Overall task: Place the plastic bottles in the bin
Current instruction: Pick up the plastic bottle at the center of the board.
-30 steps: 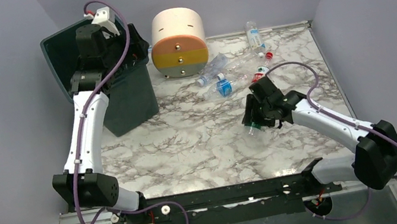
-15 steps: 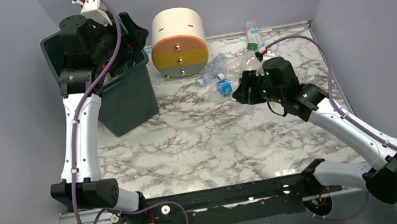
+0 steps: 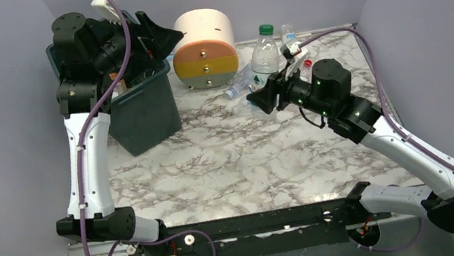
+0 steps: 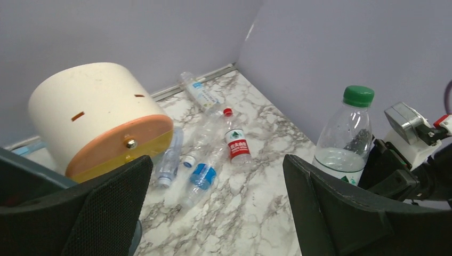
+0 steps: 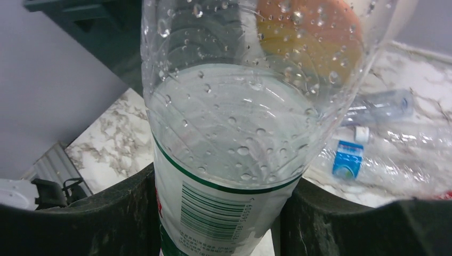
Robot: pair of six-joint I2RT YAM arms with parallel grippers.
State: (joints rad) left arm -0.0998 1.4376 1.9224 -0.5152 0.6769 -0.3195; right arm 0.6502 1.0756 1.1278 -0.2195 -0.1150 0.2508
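My right gripper [image 3: 264, 99] is shut on a clear bottle with a green cap [image 3: 264, 53] and holds it upright in the air above the table. In the right wrist view the bottle [image 5: 234, 106] fills the gap between the fingers [image 5: 341, 213]. My left gripper [image 3: 161, 32] is open and empty, raised over the right rim of the dark green bin [image 3: 146, 113]. In the left wrist view its jaws stand wide apart [image 4: 216, 165] and the held bottle [image 4: 344, 138] shows to the right. Several clear bottles [image 3: 241, 83] lie on the table behind the right gripper.
A round cream, orange and yellow drawer unit [image 3: 203, 49] stands right of the bin. In the left wrist view a red-label bottle [image 4: 237, 141], a blue-label bottle [image 4: 202, 176] and one by the back wall [image 4: 200, 90] lie on the marble table [image 3: 230, 162].
My right gripper has lifted the green-capped bottle off the table, turned it upright and carried it back and left. My left gripper has risen out of the bin.
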